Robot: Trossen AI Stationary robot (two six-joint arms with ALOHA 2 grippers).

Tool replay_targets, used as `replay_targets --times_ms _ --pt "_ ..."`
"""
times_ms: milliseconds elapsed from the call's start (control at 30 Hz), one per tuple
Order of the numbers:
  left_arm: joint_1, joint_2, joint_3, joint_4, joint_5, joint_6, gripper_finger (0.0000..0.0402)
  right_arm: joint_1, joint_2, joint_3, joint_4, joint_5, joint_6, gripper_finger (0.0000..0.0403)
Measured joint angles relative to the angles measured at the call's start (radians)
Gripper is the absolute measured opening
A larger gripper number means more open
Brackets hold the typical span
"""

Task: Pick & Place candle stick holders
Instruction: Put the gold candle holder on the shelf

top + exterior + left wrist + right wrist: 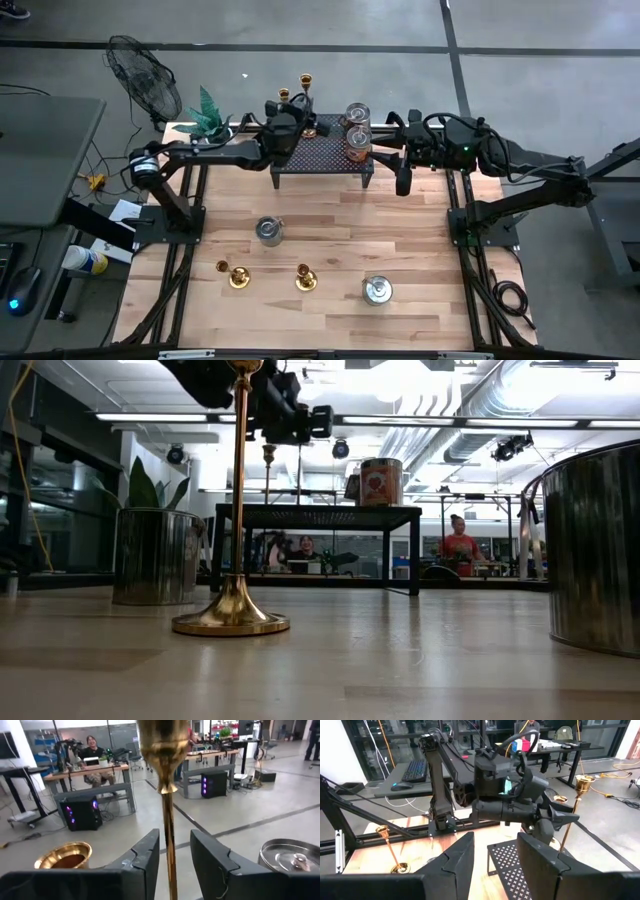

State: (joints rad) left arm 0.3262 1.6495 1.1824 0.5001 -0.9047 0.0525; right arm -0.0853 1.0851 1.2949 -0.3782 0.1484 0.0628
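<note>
While the left gripper (308,128) sits over the far edge of the black perforated stand (320,150), the high view shows the tall candle stick holder (306,80) and short candle stick holder (283,95) on the stand, near its far left. Two cans (357,128) crowd the stand's right half. The right gripper (392,155) waits just beside them. Front candle stick holders (238,275) (305,278) stand on open tabletop (330,215) between two metal tins (268,230) (377,290), well apart. A green plant (207,112) is at the far-left corner and a fan (145,75) is on the floor past it.

Low view: one front holder fills the foreground, with tins on both flanks. There is clear room under the stand. People (460,540) sit in the room behind.

Left wrist: the jaws straddle the tall holder's stem, parted, with a gap on one side. The short holder's cup is beside it and a tin lid (292,857) is on the other side.

Right wrist: the jaws are released with nothing between them, facing the left arm across the stand.
</note>
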Motion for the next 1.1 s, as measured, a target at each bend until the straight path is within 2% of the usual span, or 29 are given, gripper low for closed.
replay_targets --times_ms 267,633,1100 --pt "-0.050 -0.035 0.000 0.000 -0.025 0.056 0.0108 0.000 0.000 0.000 0.000 -0.001 0.000 0.0140" --pt "-0.095 -0.078 0.000 -0.007 -0.178 0.155 0.0108 0.000 0.000 0.000 -0.016 -0.001 0.000 0.0140" --pt "-0.339 -0.291 0.001 -0.024 -0.400 0.398 0.0108 0.001 0.000 0.000 -0.074 -0.002 0.008 0.0140"
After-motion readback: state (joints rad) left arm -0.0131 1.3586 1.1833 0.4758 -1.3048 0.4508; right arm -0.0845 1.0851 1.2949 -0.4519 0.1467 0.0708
